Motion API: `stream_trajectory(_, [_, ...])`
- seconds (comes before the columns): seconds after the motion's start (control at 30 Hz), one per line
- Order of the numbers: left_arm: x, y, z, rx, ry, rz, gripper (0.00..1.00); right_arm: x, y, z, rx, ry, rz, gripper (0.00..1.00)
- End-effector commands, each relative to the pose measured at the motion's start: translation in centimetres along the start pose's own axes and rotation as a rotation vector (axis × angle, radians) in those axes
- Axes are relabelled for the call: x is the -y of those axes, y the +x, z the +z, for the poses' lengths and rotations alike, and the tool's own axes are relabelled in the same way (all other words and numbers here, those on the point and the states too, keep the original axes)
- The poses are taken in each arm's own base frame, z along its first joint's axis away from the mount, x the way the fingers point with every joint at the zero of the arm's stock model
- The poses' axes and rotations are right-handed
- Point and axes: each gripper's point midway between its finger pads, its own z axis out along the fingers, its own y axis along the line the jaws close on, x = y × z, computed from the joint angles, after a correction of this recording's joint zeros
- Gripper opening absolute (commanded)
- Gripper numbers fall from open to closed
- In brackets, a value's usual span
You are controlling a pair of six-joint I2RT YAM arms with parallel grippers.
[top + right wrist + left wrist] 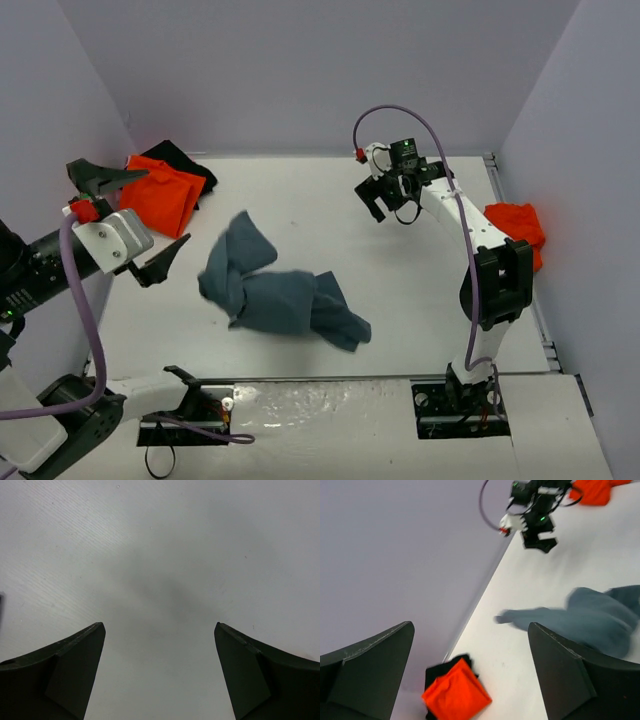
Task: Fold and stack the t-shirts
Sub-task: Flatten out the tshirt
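Over on the left side, the left gripper hangs above the table with its fingers spread wide, nothing between them. Just to its right, the slate-blue shirt sits in a crumpled heap mid-table, touching neither gripper. At the far left corner, a folded orange shirt rests on the black shirt. Across the way, the right gripper hovers over the table's far side, fingers apart and empty. A second orange shirt lies bunched at the right edge.

The left claw gapes wide and empty. The crumpled slate-blue t-shirt lies just right of it, the folded orange t-shirt beyond it, seemingly atop the black t-shirt.
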Motion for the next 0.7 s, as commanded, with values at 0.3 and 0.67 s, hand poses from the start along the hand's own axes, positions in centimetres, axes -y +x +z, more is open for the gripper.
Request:
stream_trajectory(0.3, [-5.2, 10.0, 7.2, -0.370, -0.201, -0.098, 0.96, -4.4, -1.5, 0.1, 0.023, -0.113, -0.079, 0.89])
stream_trajectory(0.67, [2.1, 17.4, 14.7, -0.478, 0.109, -0.284, 0.69, -4.7, -1.9, -0.2, -0.041, -0.012, -0.129, 0.89])
